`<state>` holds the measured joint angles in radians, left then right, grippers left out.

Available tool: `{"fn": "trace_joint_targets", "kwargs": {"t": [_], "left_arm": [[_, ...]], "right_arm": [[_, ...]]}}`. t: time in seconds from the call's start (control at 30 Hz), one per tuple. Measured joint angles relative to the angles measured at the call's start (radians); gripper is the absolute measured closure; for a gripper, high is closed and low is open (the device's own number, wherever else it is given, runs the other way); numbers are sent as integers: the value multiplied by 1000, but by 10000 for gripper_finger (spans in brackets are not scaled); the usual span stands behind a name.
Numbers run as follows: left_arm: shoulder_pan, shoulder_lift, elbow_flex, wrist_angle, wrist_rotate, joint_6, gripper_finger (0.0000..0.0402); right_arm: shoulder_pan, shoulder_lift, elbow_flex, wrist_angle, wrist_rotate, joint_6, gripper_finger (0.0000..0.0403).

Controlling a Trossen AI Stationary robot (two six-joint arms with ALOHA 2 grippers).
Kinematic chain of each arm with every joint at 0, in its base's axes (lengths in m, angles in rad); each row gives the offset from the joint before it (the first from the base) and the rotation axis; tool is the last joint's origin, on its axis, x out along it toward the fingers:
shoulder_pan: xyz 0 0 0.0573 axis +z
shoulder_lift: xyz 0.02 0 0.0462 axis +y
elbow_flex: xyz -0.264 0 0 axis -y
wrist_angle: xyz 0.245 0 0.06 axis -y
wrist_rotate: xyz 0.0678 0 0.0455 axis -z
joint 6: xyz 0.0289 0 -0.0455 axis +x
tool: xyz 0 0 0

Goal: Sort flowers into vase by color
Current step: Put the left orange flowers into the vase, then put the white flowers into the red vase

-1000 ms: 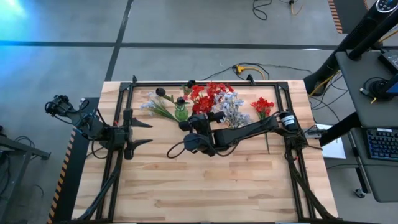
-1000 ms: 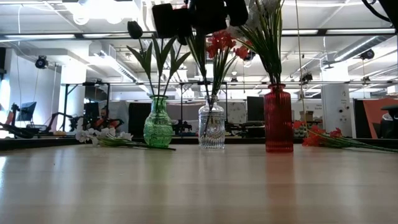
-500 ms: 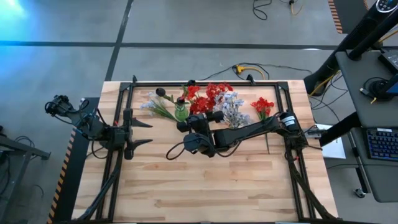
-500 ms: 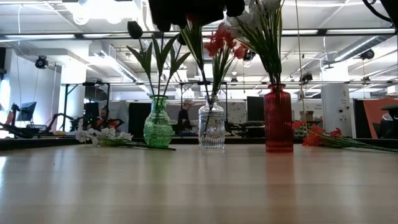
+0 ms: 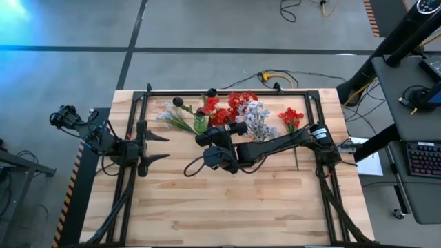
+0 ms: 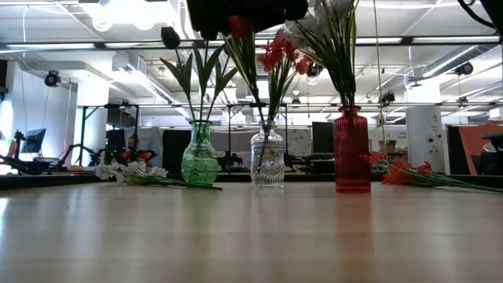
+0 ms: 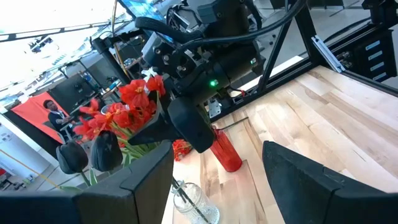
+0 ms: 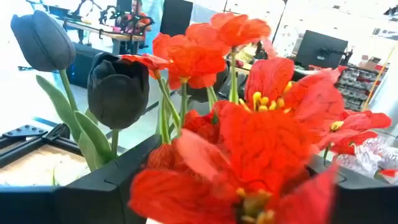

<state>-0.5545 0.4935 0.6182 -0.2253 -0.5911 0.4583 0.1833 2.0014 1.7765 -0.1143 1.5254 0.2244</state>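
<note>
My right gripper [image 5: 204, 140], opening around a red-blossomed green-stemmed spray [image 8: 249, 143], has shifted toward the clear glass vase [image 6: 268, 159] vs earlier; left gripper [image 5: 164, 147] waits w/ fingers apart.

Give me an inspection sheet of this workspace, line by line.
Surface: wooden table, near half bare.
Job's things: green vase with dark buds; clear vase with red flowers; red vase with pale flowers; loose pale flowers and loose red flowers lying on the table.
Clutter: nothing seen.
Grippers: right gripper opening around a red flower above the vases; left gripper open, idle at the left edge.
Cables: yellow cable on the floor.
Surroundings: office desk with keyboard.
</note>
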Motion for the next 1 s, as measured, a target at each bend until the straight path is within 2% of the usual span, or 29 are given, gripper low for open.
{"fn": "trace_joint_targets", "kwargs": {"t": [0.43,1.0], "left_arm": [[0,4,0,0,0,-1,174],[0,4,0,0,0,-4,174]], "right_arm": [[9,0,20,0,-7,-18,96],[33,-32,20,1,-6,-27,92]]}}
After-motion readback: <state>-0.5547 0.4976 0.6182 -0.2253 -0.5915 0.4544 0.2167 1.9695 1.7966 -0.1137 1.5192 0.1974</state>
